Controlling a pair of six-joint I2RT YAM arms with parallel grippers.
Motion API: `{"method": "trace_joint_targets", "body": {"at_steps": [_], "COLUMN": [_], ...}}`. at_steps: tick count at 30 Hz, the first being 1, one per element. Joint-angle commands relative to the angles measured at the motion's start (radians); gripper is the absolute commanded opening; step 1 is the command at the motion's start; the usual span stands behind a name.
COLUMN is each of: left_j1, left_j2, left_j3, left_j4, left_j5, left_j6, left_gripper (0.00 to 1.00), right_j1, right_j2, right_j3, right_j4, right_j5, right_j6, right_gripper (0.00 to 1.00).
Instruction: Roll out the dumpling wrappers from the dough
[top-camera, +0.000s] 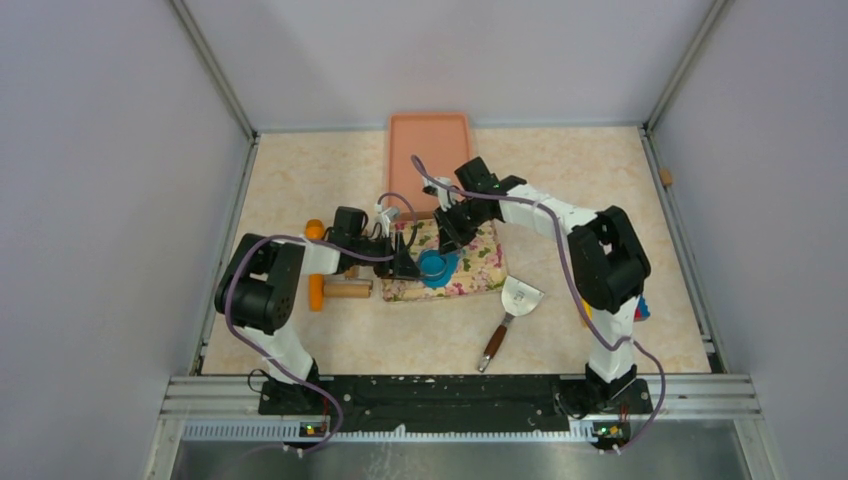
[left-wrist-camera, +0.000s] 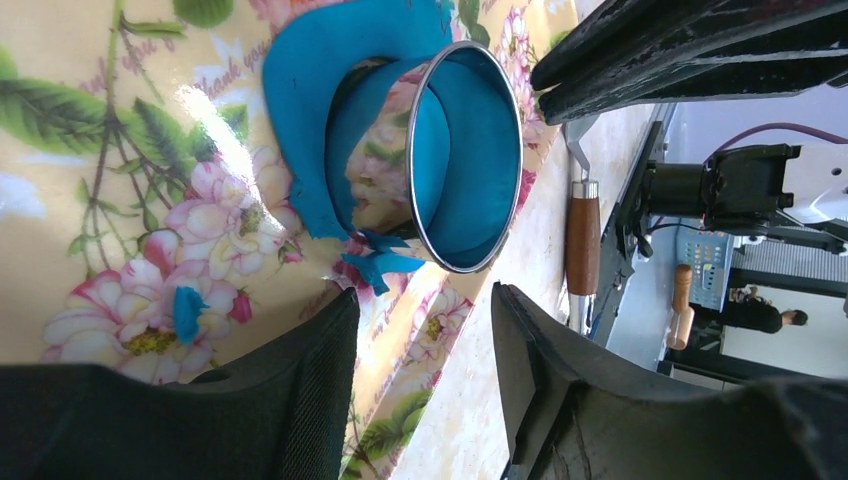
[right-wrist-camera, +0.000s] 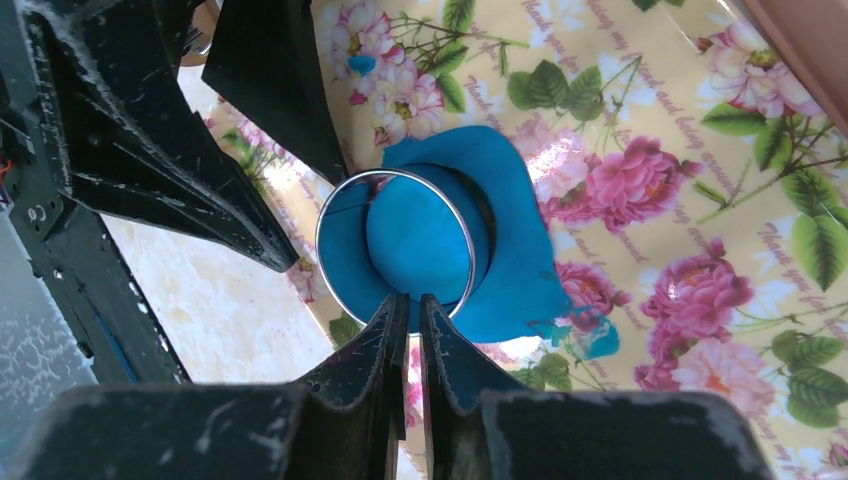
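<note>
Right wrist: right gripper nearly shut near ring cutter rim.

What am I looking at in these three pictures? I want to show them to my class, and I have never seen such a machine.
Two black-and-white robot arms are bolted at the near edge of a table. One picture looks down from above; the other two come from small cameras on each wrist.

On the table lie a floral mat, a terracotta tray, a metal scraper with a wooden handle and a wooden rolling pin with orange handles.

On the mat sits blue dough, with a metal ring cutter standing upright and a round blue disc of dough inside it.

The left gripper stands open beside the ring, holding nothing. The right gripper has its fingers nearly together at the ring's rim; whether it grips the rim I cannot tell.
</note>
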Motion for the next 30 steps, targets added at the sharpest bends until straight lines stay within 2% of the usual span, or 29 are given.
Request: {"method": "trace_joint_targets", "body": {"at_steps": [1, 8, 10, 18, 27, 28, 30], "left_j1": [-0.003, -0.003, -0.003, -0.004, -0.004, -0.004, -0.004], "left_j2": [-0.035, -0.016, -0.016, -0.039, -0.024, -0.024, -0.023], "left_j3": [0.000, 0.010, 0.012, -0.002, 0.011, 0.010, 0.011], "left_j4": [0.004, 0.017, 0.018, 0.026, 0.032, 0.031, 0.030], "left_j5": [-0.028, -0.023, -0.022, -0.013, -0.010, -0.010, -0.010], "left_j6": [0.031, 0.020, 0.019, 0.020, 0.012, 0.012, 0.012], "left_gripper": [0.55, 0.53, 0.53, 0.54, 0.55, 0.55, 0.55], "right_j1": [0.010, 0.049, 0.057, 0.058, 0.059, 0.061, 0.064], "right_j2": [0.022, 0.056, 0.060, -0.014, -0.088, -0.084, -0.073], "right_j3": [0.026, 0.051, 0.055, 0.110, 0.062, 0.057, 0.050], "right_j4": [0.025, 0.023, 0.024, 0.009, 0.007, 0.003, 0.002], "right_j5": [-0.007, 0.063, 0.074, 0.221, 0.205, 0.204, 0.210], "right_j6": [0.029, 0.036, 0.042, 0.088, 0.109, 0.108, 0.107], "right_gripper": [0.10, 0.05, 0.00, 0.00, 0.00, 0.05, 0.20]}}
